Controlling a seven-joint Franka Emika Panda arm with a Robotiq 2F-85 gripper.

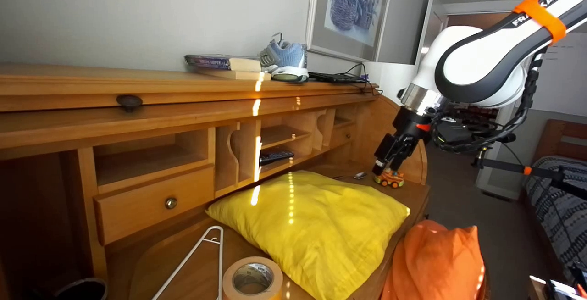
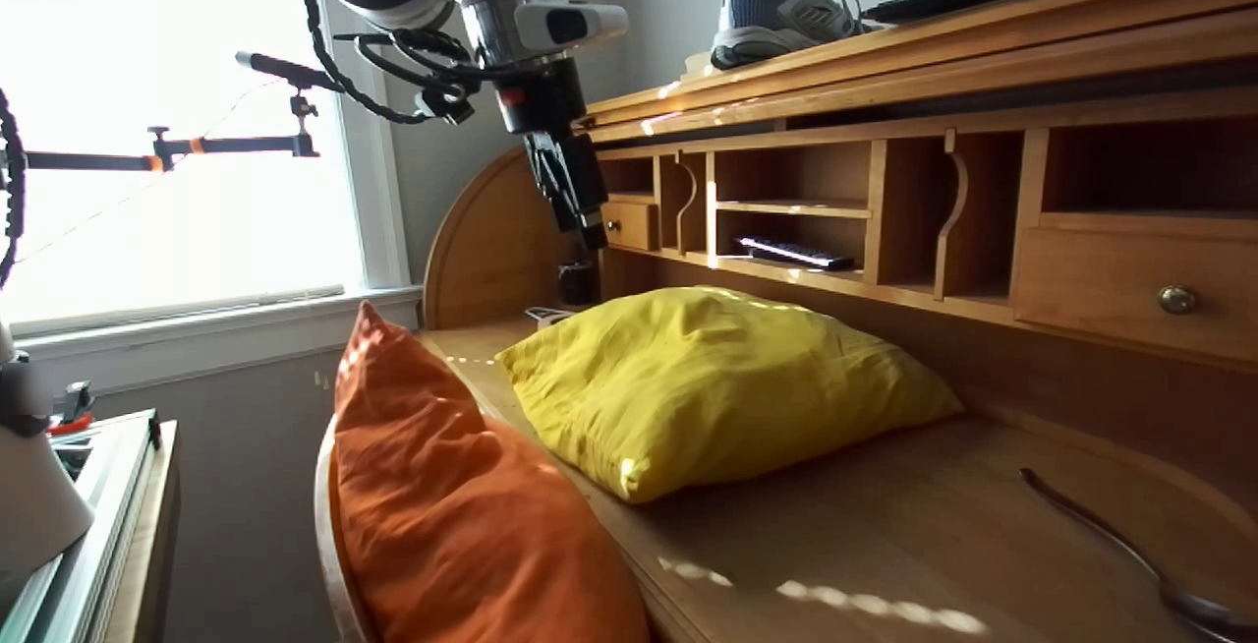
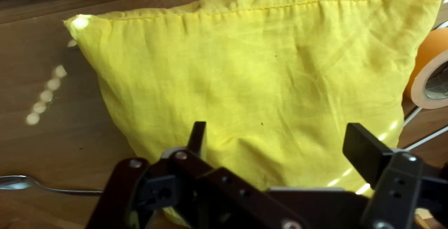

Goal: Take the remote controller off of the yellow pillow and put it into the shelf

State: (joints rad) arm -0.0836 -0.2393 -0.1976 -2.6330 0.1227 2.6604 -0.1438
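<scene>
The window [image 2: 157,63] glares white beside a grey wall [image 2: 432,161]; a bed [image 1: 562,213] borders dark floor [image 1: 463,199].

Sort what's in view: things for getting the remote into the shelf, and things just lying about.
For the job:
remote controller
shelf, in which it lies
yellow pillow
end effector, open

Just lying about:
orange pillow
tape roll
white hanger
toy car
spoon
sneaker
books
</scene>
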